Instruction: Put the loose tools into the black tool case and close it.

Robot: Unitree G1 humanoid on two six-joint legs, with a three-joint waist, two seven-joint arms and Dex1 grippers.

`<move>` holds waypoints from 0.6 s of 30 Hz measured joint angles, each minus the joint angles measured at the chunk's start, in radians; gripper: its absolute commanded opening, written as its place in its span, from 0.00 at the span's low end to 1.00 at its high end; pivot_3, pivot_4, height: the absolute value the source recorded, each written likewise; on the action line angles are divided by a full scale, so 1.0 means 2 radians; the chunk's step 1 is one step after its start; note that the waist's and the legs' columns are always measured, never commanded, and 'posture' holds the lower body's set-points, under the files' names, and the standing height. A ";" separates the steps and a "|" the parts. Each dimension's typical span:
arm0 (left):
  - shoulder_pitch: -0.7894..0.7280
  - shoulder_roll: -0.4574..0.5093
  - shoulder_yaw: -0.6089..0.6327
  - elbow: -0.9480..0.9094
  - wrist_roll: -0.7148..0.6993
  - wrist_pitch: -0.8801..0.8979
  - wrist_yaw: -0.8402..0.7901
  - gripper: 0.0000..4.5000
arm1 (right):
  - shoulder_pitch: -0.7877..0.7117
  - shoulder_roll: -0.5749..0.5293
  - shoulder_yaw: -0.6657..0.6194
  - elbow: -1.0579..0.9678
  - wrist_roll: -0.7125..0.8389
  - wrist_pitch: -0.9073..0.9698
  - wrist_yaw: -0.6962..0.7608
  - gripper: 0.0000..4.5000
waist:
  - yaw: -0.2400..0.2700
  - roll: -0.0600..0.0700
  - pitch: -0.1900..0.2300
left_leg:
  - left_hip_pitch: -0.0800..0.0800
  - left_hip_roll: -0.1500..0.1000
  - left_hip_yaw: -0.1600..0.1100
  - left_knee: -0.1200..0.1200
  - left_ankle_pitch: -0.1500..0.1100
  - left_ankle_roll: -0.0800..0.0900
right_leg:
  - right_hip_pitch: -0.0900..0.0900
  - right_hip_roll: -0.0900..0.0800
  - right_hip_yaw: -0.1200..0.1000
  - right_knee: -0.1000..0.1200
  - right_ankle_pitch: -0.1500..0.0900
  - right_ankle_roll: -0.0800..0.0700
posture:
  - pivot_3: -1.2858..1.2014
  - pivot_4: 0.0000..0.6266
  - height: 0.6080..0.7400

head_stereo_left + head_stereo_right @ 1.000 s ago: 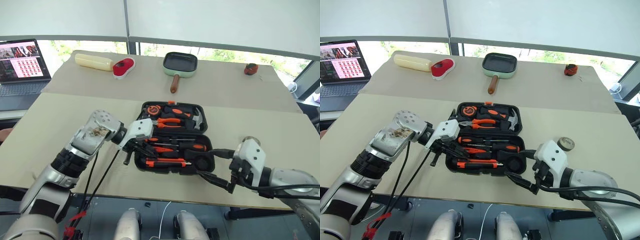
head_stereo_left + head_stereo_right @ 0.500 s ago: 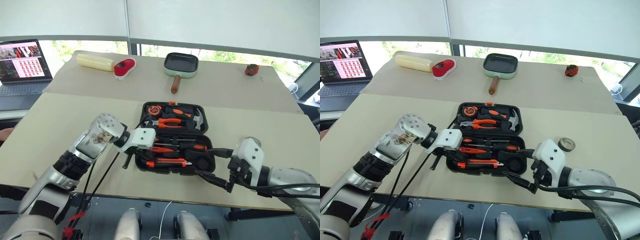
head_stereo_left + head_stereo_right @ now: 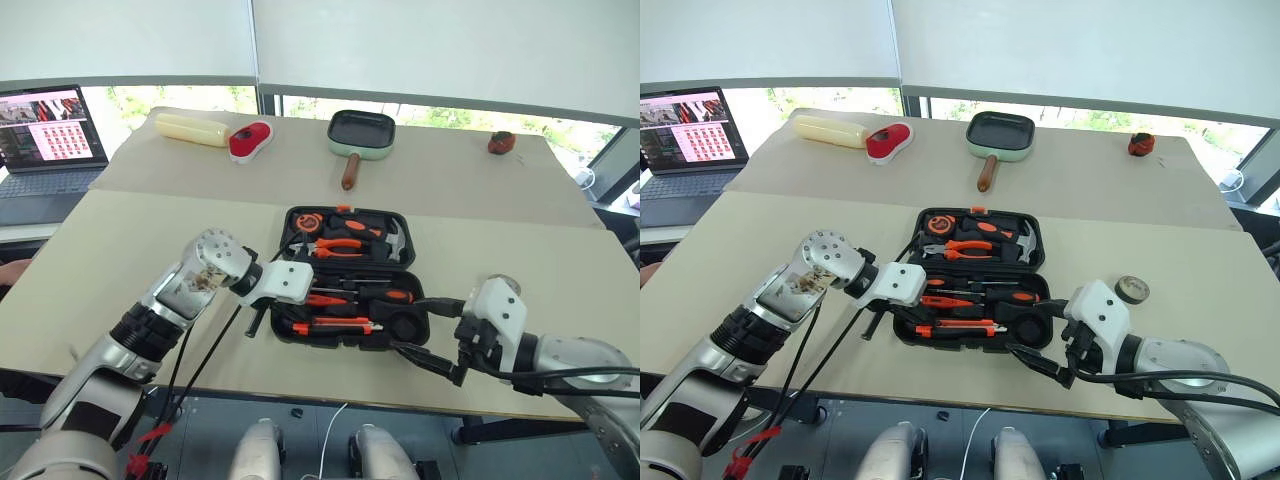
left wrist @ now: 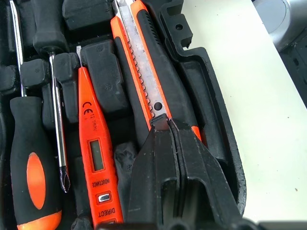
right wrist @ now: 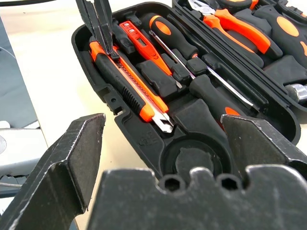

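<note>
Now my left gripper (image 4: 169, 125) has its two fingers pressed together, with nothing between them, and the tips rest on the orange-black utility knife (image 4: 144, 72). This knife lies in its recess in the near half of the black tool case (image 3: 347, 273), which stays open and flat in the centre of the left eye view. Just beside the knife I see the thin orange tester screwdriver (image 4: 93, 153), and next to it the two black-and-orange-handled screwdrivers (image 5: 192, 62), all in their recesses. The round recess (image 5: 192, 160) at the near right corner of the case has no tool in it. The far half holds the orange-handled pliers (image 3: 340, 243) and the hammer (image 3: 396, 243).

My right gripper (image 3: 440, 333) has its jaws spread wide and holds nothing; it hovers at the lower right of the left eye view, just beside the right corner of the case. The small black tape roll (image 3: 1131, 289) lies on the table (image 3: 130, 230), to the right of the case and apart from it.

At the top of the view there is the pale-green pan (image 3: 361, 130).
</note>
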 measured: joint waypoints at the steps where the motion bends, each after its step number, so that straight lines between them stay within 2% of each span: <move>1: 0.001 0.001 0.000 -0.001 0.000 -0.001 0.000 0.01 | 0.000 0.000 0.000 0.001 0.000 0.000 0.000 1.00 | 0.000 0.000 0.000 | 0.000 0.000 0.000 0.000 0.000 0.000 | 0.000 0.000 0.000 0.000 0.000 0.000 | 0.52 0.24 1.00; 18: 0.015 -0.013 -0.007 0.000 0.043 -0.062 0.012 0.01 | 0.002 0.000 0.003 0.005 -0.002 0.000 0.006 1.00 | 0.003 0.004 -0.005 | 0.001 0.000 0.000 -0.001 0.000 0.000 | 0.002 -0.001 0.000 -0.003 -0.001 0.001 | 0.52 0.24 1.00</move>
